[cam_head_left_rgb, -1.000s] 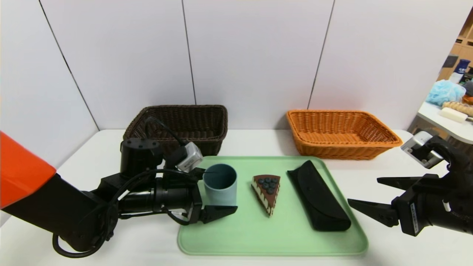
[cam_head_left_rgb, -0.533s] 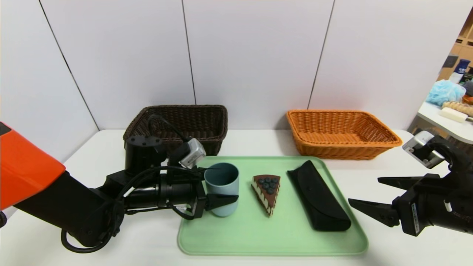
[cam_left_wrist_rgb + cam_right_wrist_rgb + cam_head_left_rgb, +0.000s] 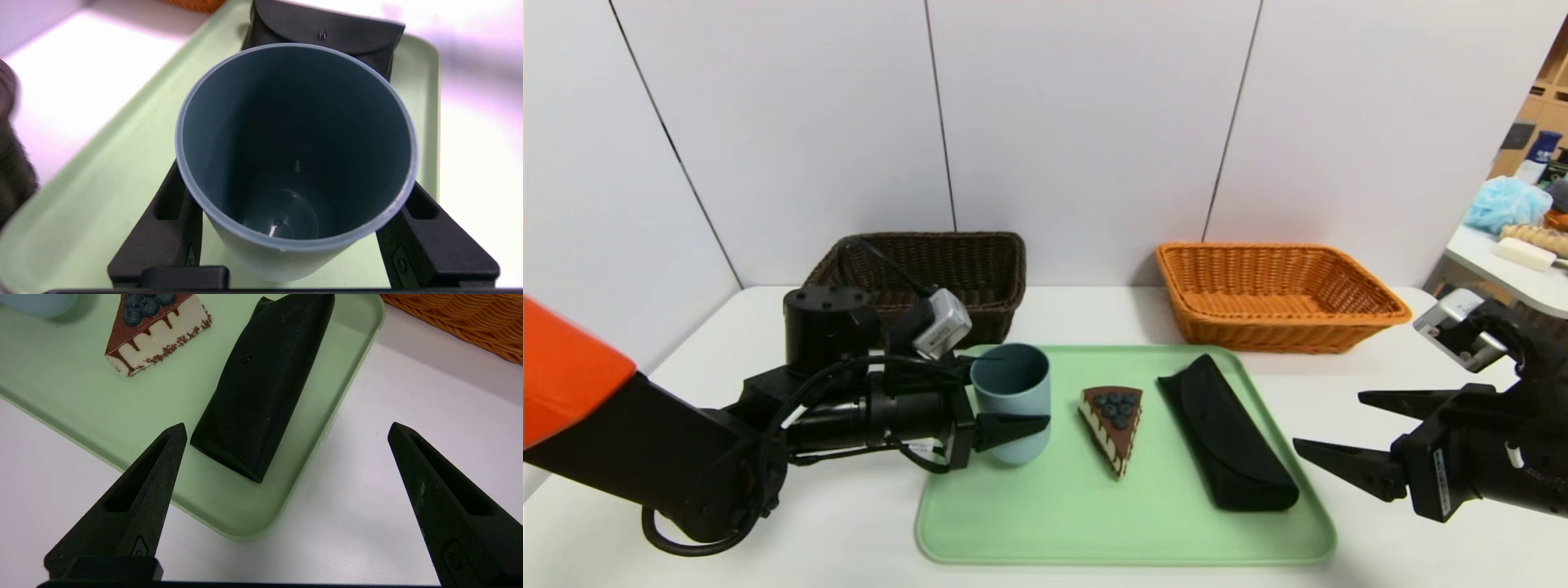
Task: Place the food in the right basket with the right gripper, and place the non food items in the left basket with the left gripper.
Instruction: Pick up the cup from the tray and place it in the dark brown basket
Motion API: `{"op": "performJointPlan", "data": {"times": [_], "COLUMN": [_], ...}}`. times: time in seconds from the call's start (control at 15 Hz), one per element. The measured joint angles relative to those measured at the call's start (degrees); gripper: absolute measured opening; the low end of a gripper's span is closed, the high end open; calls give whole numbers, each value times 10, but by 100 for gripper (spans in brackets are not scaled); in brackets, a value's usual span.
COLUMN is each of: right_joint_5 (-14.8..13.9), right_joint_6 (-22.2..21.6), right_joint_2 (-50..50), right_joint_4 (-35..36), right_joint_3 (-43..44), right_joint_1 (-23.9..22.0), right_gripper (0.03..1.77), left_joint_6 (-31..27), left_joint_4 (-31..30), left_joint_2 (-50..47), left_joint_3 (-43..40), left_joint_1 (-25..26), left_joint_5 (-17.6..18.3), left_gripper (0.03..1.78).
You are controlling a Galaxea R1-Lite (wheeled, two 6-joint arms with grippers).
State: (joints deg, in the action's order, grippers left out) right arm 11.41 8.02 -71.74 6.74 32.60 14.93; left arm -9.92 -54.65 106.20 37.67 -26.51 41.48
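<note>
A blue-grey cup (image 3: pixel 1011 384) hangs slightly tilted just above the left part of the green tray (image 3: pixel 1094 523), with my left gripper (image 3: pixel 1023 390) shut on its sides. In the left wrist view the cup (image 3: pixel 294 122) fills the space between the black fingers (image 3: pixel 163 228). A chocolate cake slice (image 3: pixel 1112 425) with blueberries lies mid-tray. A black case (image 3: pixel 1225 437) lies on the tray's right side. My right gripper (image 3: pixel 1327 421) hovers open over the table to the right of the tray, pointing at the case (image 3: pixel 261 388) and cake slice (image 3: pixel 155 330).
The dark brown basket (image 3: pixel 931 273) stands behind the tray at the left, close behind my left arm. An orange basket (image 3: pixel 1274 294) stands at the back right. A side table with clutter (image 3: pixel 1519 237) is at the far right.
My left gripper has closed on the cup and lifted it a little off the tray, tilting it and carrying it slightly back. The right arm has barely moved.
</note>
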Motion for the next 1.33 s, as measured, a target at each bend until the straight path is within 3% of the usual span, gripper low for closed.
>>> {"op": "performJointPlan", "data": {"times": [0.33, 0.73, 1.0, 1.33], "right_joint_5": [1, 0, 0, 0], "right_joint_6": [-1, 0, 0, -2], "right_joint_2": [6, 9, 9, 9], "right_joint_4": [0, 0, 0, 0], "right_joint_3": [-2, -2, -3, -5], "right_joint_1": [0, 0, -3, -7], "right_gripper": [170, 170, 170, 170], "left_joint_6": [28, 32, 32, 33], "left_joint_4": [33, 156, 163, 166], "left_joint_2": [-49, -35, 21, 80], "left_joint_3": [68, 216, 297, 369], "left_joint_1": [32, 112, 160, 177], "left_joint_5": [-8, -15, -25, -41], "left_gripper": [114, 114, 114, 114]}}
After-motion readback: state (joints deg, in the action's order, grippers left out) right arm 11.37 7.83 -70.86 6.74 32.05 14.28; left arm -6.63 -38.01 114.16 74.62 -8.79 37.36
